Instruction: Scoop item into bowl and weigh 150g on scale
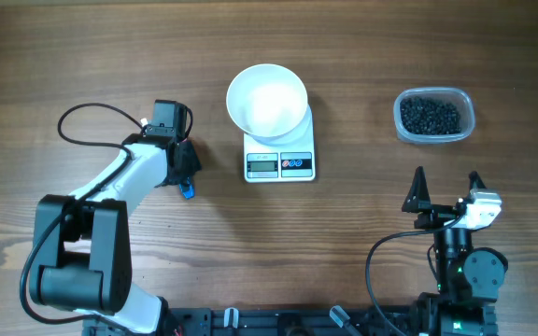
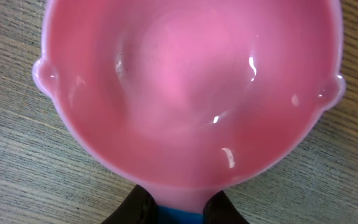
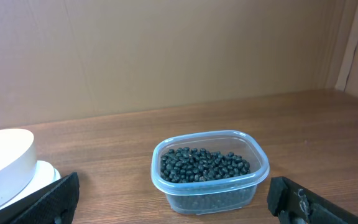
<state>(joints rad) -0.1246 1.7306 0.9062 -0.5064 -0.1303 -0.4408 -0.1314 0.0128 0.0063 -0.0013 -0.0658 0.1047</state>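
Overhead: a round, plain white bowl sits on the small white rectangular digital scale in the middle of the wooden bench. Well to the right, a clear rounded plastic tub holds the heap of small glossy black beans. The left pincer is low, left of the scale. The right pincer is spread wide and holds nothing.

Left wrist: a pink plastic scoop fills the view. Black fingers pinch its blue handle.

Right wrist: the tub of beans stands ahead, with the bowl and scale at the left edge.
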